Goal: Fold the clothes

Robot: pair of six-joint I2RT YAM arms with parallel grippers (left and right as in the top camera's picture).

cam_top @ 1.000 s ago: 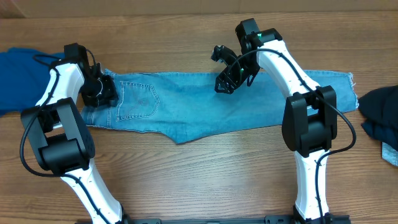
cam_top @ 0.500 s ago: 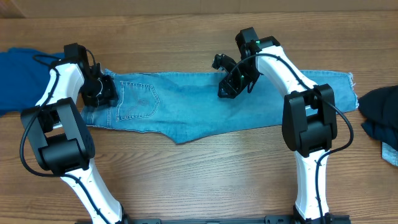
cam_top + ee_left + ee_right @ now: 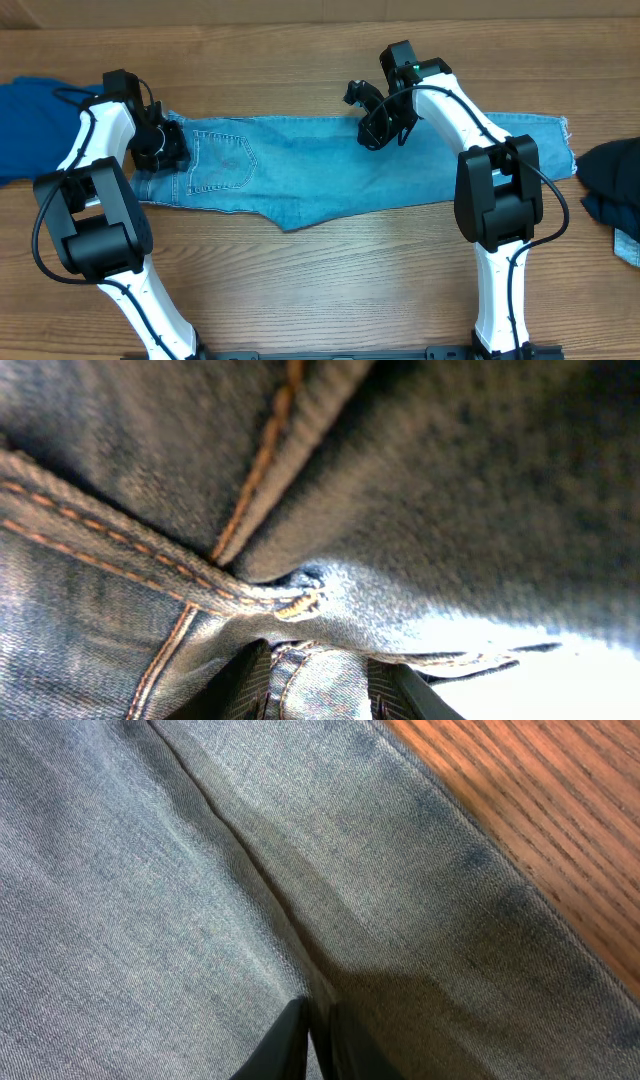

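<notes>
Pale-blue denim jeans (image 3: 330, 175) lie flat along the wooden bench (image 3: 320, 300). The waistband end is at the left and the frayed hem (image 3: 568, 145) at the right.

Left jaws: pinching a bunched fold of stitched waistband denim between the dark fingers (image 3: 240, 685).
Right jaws: pressed together, tips down on the leg beside a raised crease, close to the jeans' far long edge. Cannot tell whether any cloth is caught.

Handling, as judged: heavy for cloth, fairly stiff, rough weave. Unlikely to slip from a pinch, but likely to drag on the wood and sag between two holds. Best holds look like the doubled, seamed waistband, the hem and the side seam. A mid-panel pinch would only bunch one layer.

Room: open wood on the near side, less beyond the far edge. A soft royal-blue garment (image 3: 30, 125) lies near the waistband end, and a dark navy garment (image 3: 612, 185) near the hem. Fold inward toward the middle rather than sweeping outward.
</notes>
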